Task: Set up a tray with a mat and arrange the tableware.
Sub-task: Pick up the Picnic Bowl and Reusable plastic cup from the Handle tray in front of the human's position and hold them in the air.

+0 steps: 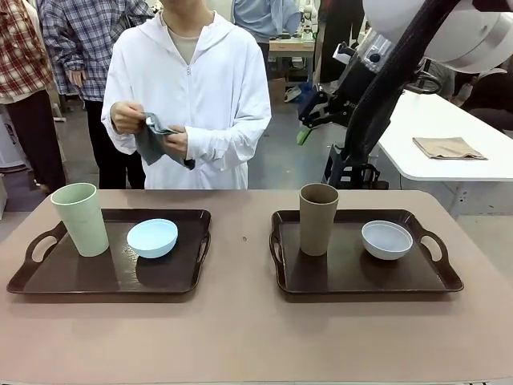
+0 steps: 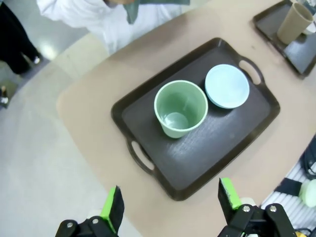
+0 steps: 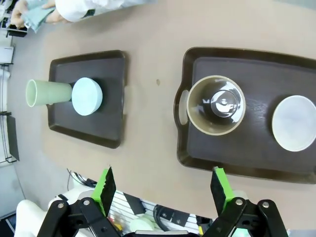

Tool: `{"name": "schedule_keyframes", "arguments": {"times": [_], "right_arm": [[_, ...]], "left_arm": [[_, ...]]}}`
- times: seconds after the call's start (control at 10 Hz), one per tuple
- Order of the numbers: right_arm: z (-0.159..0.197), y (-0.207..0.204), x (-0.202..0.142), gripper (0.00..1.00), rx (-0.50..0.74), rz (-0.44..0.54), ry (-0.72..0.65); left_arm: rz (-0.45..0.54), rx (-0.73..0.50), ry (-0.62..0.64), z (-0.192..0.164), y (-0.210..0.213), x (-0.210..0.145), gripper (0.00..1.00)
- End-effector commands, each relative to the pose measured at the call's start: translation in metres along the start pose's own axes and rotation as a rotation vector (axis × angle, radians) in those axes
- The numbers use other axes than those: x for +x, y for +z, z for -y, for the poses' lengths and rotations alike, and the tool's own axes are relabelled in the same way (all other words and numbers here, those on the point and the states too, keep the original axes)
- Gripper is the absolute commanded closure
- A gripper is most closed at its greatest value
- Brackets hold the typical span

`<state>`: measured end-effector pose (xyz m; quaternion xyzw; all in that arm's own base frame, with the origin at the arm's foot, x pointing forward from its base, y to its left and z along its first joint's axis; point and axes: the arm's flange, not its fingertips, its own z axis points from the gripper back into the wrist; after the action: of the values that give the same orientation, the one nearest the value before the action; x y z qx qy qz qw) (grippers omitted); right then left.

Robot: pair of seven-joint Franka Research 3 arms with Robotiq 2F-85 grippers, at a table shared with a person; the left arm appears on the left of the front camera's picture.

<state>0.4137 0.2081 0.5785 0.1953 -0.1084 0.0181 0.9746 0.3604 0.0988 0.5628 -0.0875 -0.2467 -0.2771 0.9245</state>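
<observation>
Your left gripper (image 2: 170, 195) and right gripper (image 3: 162, 180) hang above the table (image 1: 240, 329), fingers spread wide and empty. The green cup (image 1: 80, 218) stands by the left tray's (image 1: 48, 277) far left corner, with the blue bowl (image 1: 152, 237) just beside it. The brown cup (image 1: 318, 218) stands at the right tray's (image 1: 353, 279) left edge, and the white bowl (image 1: 387, 239) near its right edge. At the table's far edge, a person (image 1: 204, 80) holds a grey cloth (image 1: 152, 144)

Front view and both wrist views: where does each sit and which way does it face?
Front view: robot's side, looking across the table at the person; the right arm crosses the top right.
Left wrist view: high, looking down on the pale green tumbler and light blue bowl; open left hand at the bottom.
Right wrist view: high, looking down on the brown tumbler and white bowl; open right hand at the bottom.
Shared: all three show both tumblers.
</observation>
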Motion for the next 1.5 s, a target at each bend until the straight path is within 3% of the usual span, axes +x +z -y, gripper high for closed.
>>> {"name": "schedule_keyframes", "arguments": {"times": [0.0, 0.2, 0.4, 0.7, 0.8, 0.9, 1.2, 1.3, 1.4], "right_arm": [[-0.016, -0.029, 0.003, 0.00, -0.012, -0.053, 0.005], [-0.050, -0.073, 0.010, 0.00, 0.011, -0.166, 0.065], [-0.098, -0.117, 0.026, 0.00, 0.067, -0.256, 0.129], [-0.150, -0.167, 0.040, 0.00, 0.036, -0.274, 0.182], [-0.155, -0.176, 0.046, 0.00, 0.047, -0.278, 0.186], [-0.136, -0.164, 0.021, 0.00, 0.072, -0.291, 0.192], [-0.147, -0.175, 0.033, 0.00, 0.073, -0.292, 0.201], [-0.153, -0.194, 0.033, 0.00, 0.013, -0.313, 0.199], [-0.167, -0.211, 0.036, 0.00, -0.009, -0.314, 0.216]], "left_arm": [[-0.048, -0.049, -0.005, -0.007, -0.011, 0.016, 0.00], [-0.094, -0.133, -0.099, -0.011, -0.023, 0.025, 0.00], [-0.116, -0.179, -0.319, -0.030, -0.030, 0.031, 0.00], [-0.133, -0.245, -0.578, -0.043, -0.050, 0.030, 0.00], [-0.095, -0.304, -0.599, -0.048, -0.054, 0.033, 0.00], [-0.139, -0.207, -0.495, -0.029, -0.049, 0.027, 0.00], [-0.139, -0.207, -0.495, -0.029, -0.049, 0.027, 0.00], [-0.145, -0.218, -0.531, -0.035, -0.051, 0.028, 0.00], [-0.092, -0.262, -0.647, -0.041, -0.055, 0.033, 0.00]]}}
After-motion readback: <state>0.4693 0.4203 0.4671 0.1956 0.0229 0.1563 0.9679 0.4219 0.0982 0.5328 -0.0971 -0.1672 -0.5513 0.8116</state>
